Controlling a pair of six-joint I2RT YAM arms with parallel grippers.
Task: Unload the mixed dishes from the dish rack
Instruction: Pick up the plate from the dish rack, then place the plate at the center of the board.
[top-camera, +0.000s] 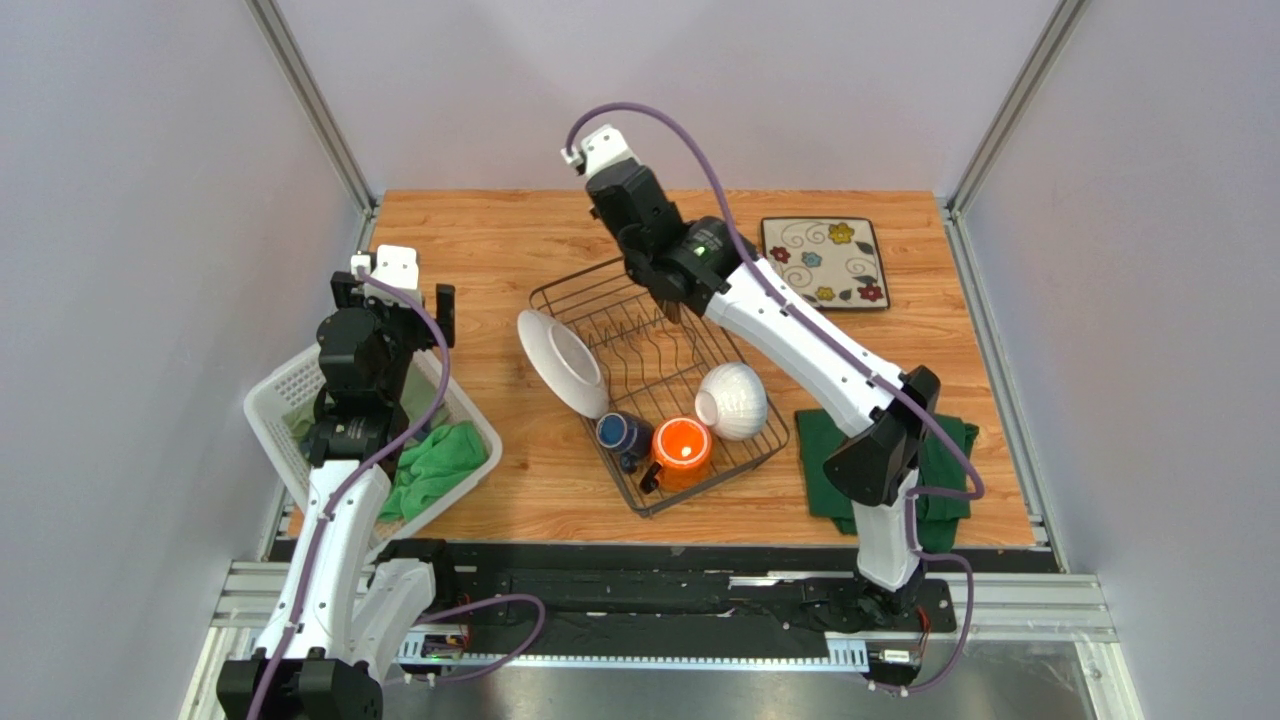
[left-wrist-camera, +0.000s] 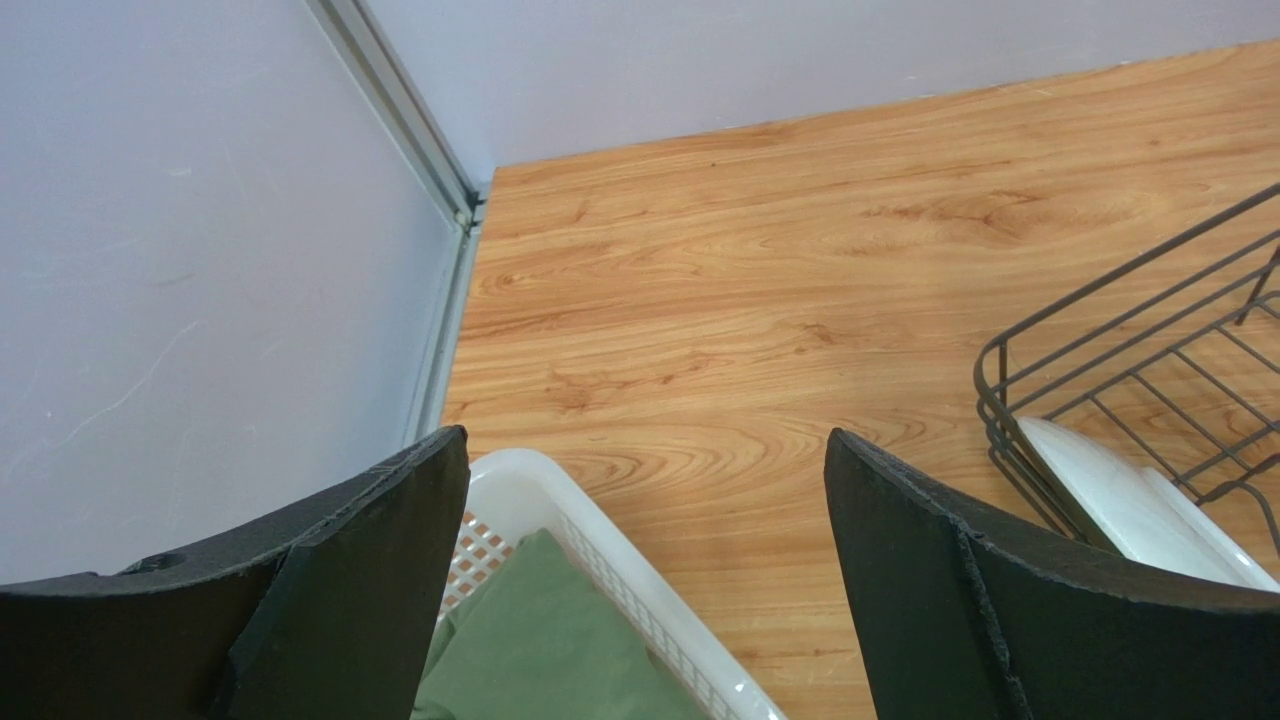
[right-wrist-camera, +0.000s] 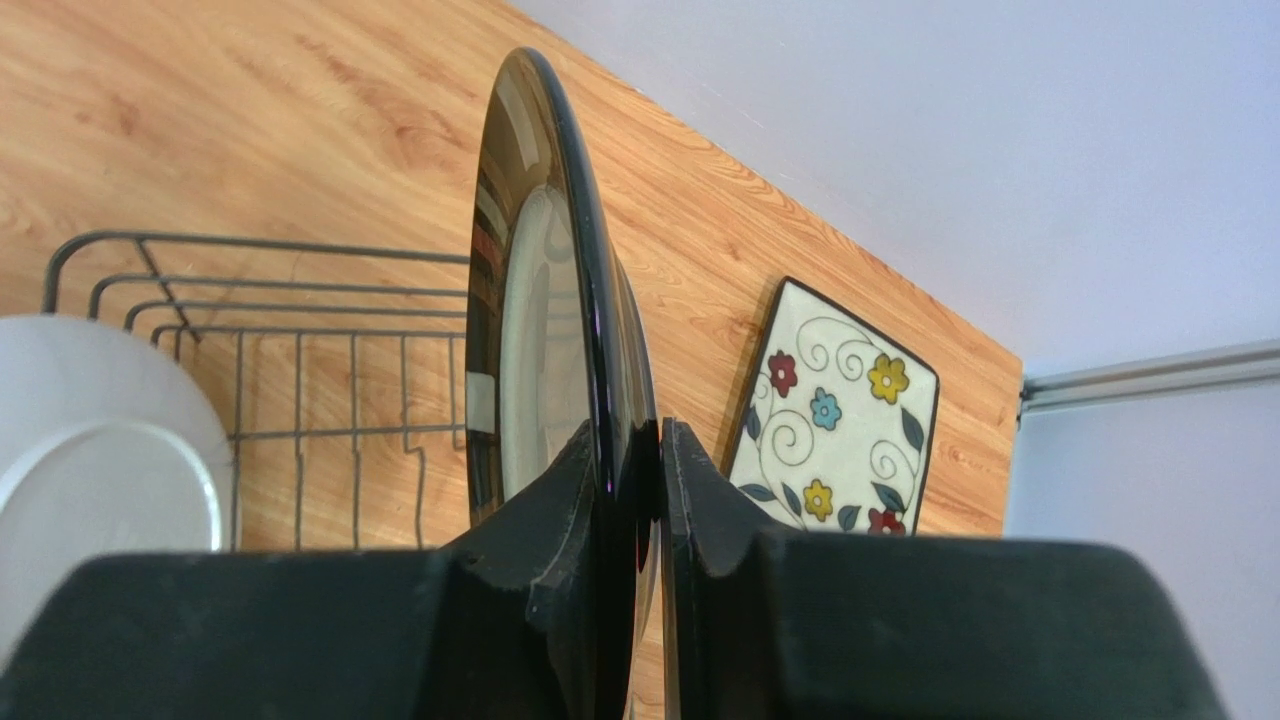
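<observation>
Right wrist view showed the right gripper (right-wrist-camera: 639, 443) clamped on the rim of a round glossy plate (right-wrist-camera: 559, 255) w/ dark rim and pale centre, held upright on edge over the black wire dish rack (right-wrist-camera: 271, 240); couldn't tell if its lower edge was clear of the tines. Progress, by my reading: one item done, i.e. the square cream floral ceramic plate (right-wrist-camera: 834, 413) lay flat on the wooden table (top-camera: 481, 240), upper right of the top view, outside the rack. One plate in hand. Left to do: round white plate (top-camera: 562, 363) leaning at the rack's left side, plus white ribbed bowl (top-camera: 732, 399), orange mug (top-camera: 682, 447) and dark blue mug (top-camera: 621, 437) bunched at its lower end. Left gripper (left-wrist-camera: 646, 585) hung w/ jaws wide apart, nothing btwn them, by the white slotted plastic basket (left-wrist-camera: 526, 477) holding a soft green cloth (left-wrist-camera: 541, 645). Crockery looked hard, smooth, glazed, so prob. slippery; bowl ridged; rack thin rigid wire.
</observation>
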